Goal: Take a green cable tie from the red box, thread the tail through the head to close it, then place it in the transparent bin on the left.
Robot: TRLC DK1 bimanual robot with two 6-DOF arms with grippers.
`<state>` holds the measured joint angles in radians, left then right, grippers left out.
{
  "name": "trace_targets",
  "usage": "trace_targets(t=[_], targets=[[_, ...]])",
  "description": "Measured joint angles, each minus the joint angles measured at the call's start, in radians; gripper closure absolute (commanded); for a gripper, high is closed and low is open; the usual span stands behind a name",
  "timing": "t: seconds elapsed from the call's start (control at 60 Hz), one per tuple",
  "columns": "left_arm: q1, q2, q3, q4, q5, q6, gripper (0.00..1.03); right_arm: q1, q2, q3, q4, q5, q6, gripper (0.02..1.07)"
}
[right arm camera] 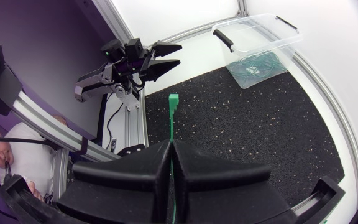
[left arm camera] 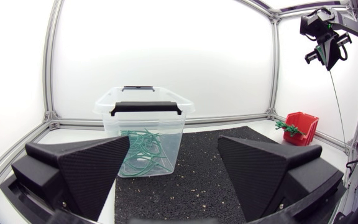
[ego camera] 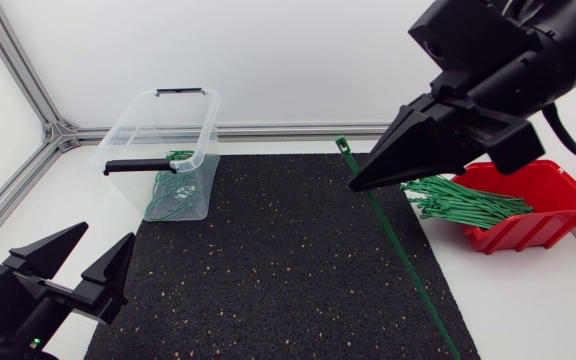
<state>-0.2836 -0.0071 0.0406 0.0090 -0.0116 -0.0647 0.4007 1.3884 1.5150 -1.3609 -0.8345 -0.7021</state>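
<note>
Since threading needs both ends free, right gripper high above mat, pinching green tie just below head, tail dangling toward mat. Left gripper at mat's near-left corner, spread wide, empty, likely ready for tail. Red box right of mat, bin at far-left corner.

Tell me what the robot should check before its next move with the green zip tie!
1. Right claw shut on the long green plastic cable tie: ok.
2. Tie's head poking out ahead of the right claw: ok.
3. Left claw open, nothing in it: ok.
4. Tie closed into a loop: not ok, it is straight.
5. Clear plastic bin has no lid on top: ok.
6. Tail end hanging free: cannot tell, it runs out of the head view.
</note>
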Motion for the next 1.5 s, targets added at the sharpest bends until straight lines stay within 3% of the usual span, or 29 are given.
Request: trace_targets(t=[0.55, 0.683, 0.833, 1.0, 1.233, 1.317, 1.5], targets=[[-0.014, 0.005, 0.002, 0.041, 0.000, -0.039, 0.08, -0.016, 0.076, -0.065, 0.033, -0.090, -0.001, 1.01], [-0.014, 0.153, 0.056, 0.032, 0.009, -0.075, 0.08, -0.015, 0.078, -0.065, 0.033, -0.105, -0.001, 1.01], [0.034, 0.269, 0.154, 0.004, 0.157, -0.148, 0.08, -0.006, 0.083, -0.065, 0.034, -0.105, -0.001, 1.01], [0.034, 0.371, 0.299, -0.030, 0.262, -0.199, 0.11, -0.003, 0.092, -0.065, 0.055, -0.108, -0.001, 1.01], [0.049, 0.657, 0.504, -0.102, 0.502, -0.229, 0.15, -0.003, 0.096, -0.064, 0.080, -0.124, -0.001, 1.01], [0.053, 0.786, 0.585, -0.141, 0.558, -0.232, 0.15, -0.003, 0.105, -0.064, 0.089, -0.131, -0.001, 1.01], [0.039, 0.960, 0.713, -0.170, 0.584, -0.214, 0.15, -0.014, 0.124, -0.064, 0.113, -0.149, -0.001, 1.01]])
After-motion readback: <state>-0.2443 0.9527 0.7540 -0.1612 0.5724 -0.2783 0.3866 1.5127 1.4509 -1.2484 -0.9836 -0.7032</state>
